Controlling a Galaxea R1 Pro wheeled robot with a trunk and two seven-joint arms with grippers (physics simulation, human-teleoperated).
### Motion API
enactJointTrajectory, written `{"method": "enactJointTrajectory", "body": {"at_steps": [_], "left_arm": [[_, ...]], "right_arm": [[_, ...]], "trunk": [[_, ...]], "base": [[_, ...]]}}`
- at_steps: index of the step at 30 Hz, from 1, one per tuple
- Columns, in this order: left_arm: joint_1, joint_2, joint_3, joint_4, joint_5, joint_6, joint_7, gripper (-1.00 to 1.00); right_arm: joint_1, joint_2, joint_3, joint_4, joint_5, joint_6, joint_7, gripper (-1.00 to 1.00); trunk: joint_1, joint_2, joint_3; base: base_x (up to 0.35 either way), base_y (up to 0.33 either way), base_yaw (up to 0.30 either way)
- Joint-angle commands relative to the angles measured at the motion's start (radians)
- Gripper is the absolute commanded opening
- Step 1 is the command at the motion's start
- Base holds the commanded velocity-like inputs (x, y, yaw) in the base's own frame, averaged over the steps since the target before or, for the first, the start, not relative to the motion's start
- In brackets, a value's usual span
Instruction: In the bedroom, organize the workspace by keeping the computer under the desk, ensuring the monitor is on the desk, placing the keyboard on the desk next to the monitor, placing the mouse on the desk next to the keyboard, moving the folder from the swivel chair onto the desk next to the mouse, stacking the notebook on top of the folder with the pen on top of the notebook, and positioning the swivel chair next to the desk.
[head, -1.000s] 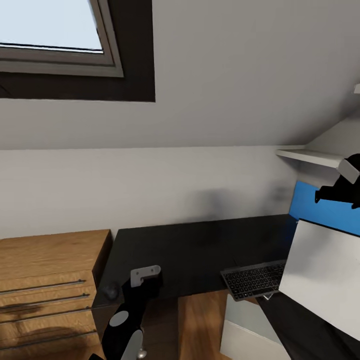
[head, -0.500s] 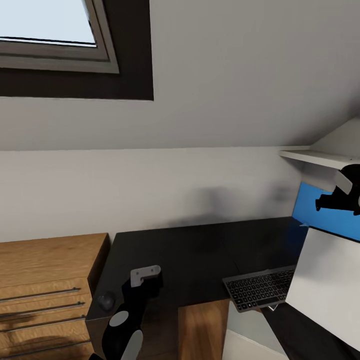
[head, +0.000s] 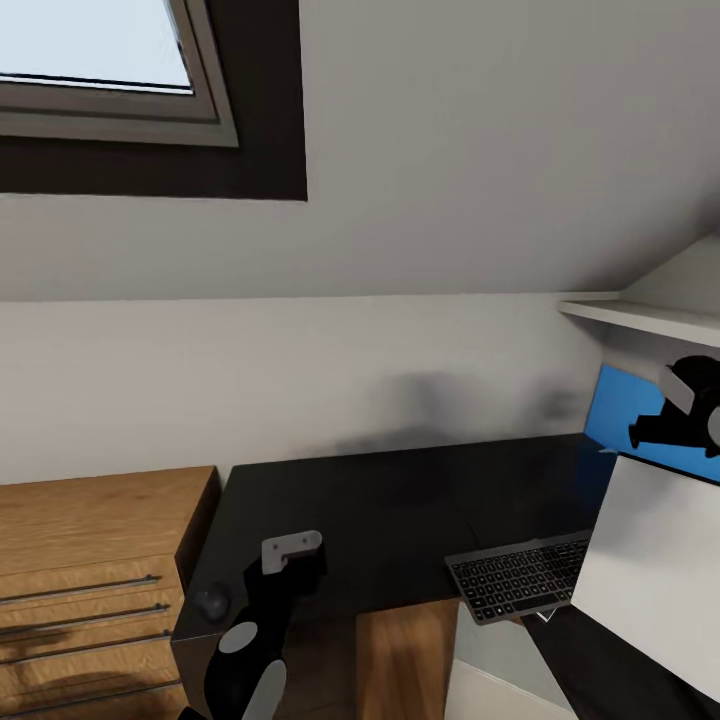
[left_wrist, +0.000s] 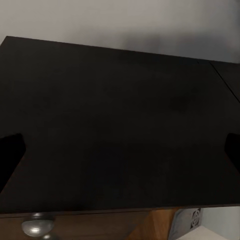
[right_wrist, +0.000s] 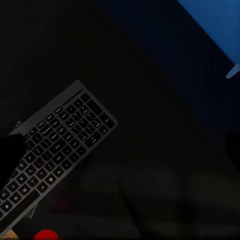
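A long black desk stands against a pale bedroom wall beneath a sloped ceiling and a dark-framed window. On the desk, toward its right end, a slim black keyboard lies angled, its near edge overhanging the desk front. Just right of the keyboard rises the monitor, pale back showing. Behind the monitor, a blue panel stands at the desk's back right, beyond the right gripper; its fingers are open and hold nothing. The left gripper hovers over the desk's front left corner, fingers spread wide, holding nothing. A light wood cabinet with closed drawers sits left of the desk.
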Motion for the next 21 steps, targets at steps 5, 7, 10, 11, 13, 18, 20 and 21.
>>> {"method": "enactJointTrajectory", "body": {"at_steps": [5, 7, 10, 11, 13, 18, 20, 21], "left_arm": [[-0.001, 0.000, -0.002, -0.001, 0.010, 0.002, 0.009, 1.00], [-0.001, 0.000, -0.003, -0.001, 0.010, 0.002, 0.009, 1.00], [-0.001, 0.000, -0.008, -0.001, 0.010, 0.002, 0.009, 1.00], [-0.001, 0.000, -0.008, -0.001, 0.010, 0.002, 0.009, 1.00], [-0.001, 0.000, -0.010, -0.001, 0.010, 0.002, 0.009, 1.00], [-0.001, 0.000, -0.012, -0.001, 0.010, 0.002, 0.009, 1.00], [-0.001, 0.000, -0.013, -0.001, 0.010, 0.002, 0.009, 1.00], [-0.001, 0.000, -0.013, -0.001, 0.010, 0.002, 0.009, 1.00]], "right_arm": [[0.001, 0.000, 0.008, 0.010, -0.005, 0.007, 0.000, 1.00], [0.004, 0.000, 0.008, 0.016, -0.005, 0.007, 0.000, 1.00], [0.016, 0.000, 0.008, 0.020, -0.003, 0.008, 0.000, 1.00], [0.019, 0.001, 0.008, 0.021, -0.003, 0.008, 0.000, 1.00], [0.024, 0.001, 0.008, 0.022, -0.002, 0.008, 0.000, 1.00], [0.032, 0.002, 0.009, 0.024, 0.000, 0.008, 0.000, 1.00], [0.033, 0.003, 0.009, 0.024, 0.000, 0.008, 0.000, 1.00], [0.034, 0.003, 0.009, 0.024, 0.001, 0.008, 0.000, 1.00]], "trunk": [[0.000, -0.001, -0.002], [0.000, -0.001, -0.002], [0.000, -0.001, -0.002], [0.000, -0.001, -0.002], [0.000, -0.001, -0.002], [0.000, -0.001, -0.002], [0.000, -0.001, -0.002], [0.000, -0.001, -0.002]], "base": [[-0.046, 0.000, 0.000], [-0.133, 0.000, 0.000], [-0.169, 0.000, 0.000], [-0.154, 0.000, 0.000], [-0.111, 0.000, 0.000], [-0.041, 0.000, 0.000], [-0.015, 0.000, 0.000], [-0.011, 0.000, 0.000]]}}
